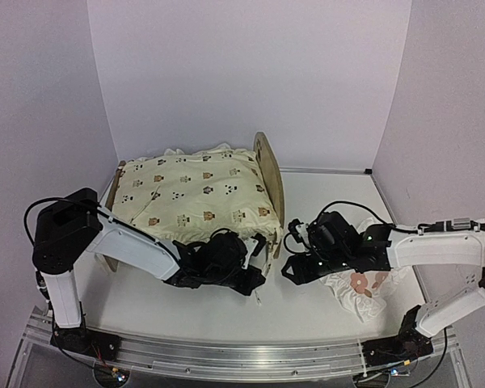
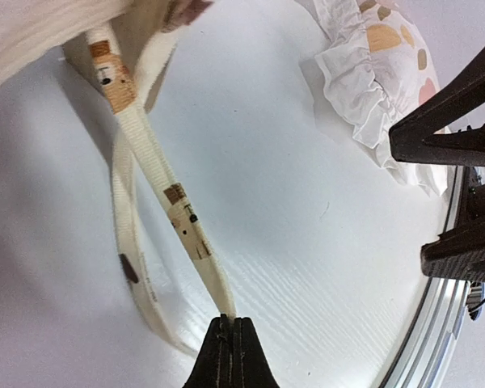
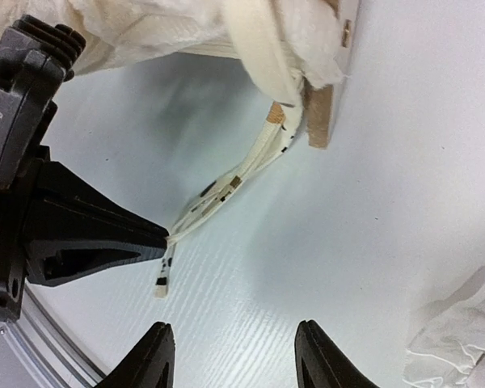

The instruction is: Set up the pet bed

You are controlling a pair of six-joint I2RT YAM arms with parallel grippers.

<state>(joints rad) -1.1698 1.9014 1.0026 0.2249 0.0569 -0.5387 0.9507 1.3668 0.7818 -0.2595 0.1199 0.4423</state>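
Left jaws pinch a tie string (image 2: pixel 187 233) just beside the pet bed (image 1: pixel 268 166); right jaws gape empty nearby.

pet bed (image 1: pixel 268 166): base hidden under the cushion (image 1: pixel 198 190); in the right wrist view only one wooden corner shows at the top edge.
pillow (image 1: pixel 364 291): partly under the right arm (image 1: pixel 436 240) from above; cut by the frame edge in both wrist views.
tie strings (image 2: pixel 158 190): one end lost between the closed fingers of the left pincer (image 2: pixel 229 322).
right pincer (image 3: pixel 232 333): only the fingertips show, the rest is cut off below.
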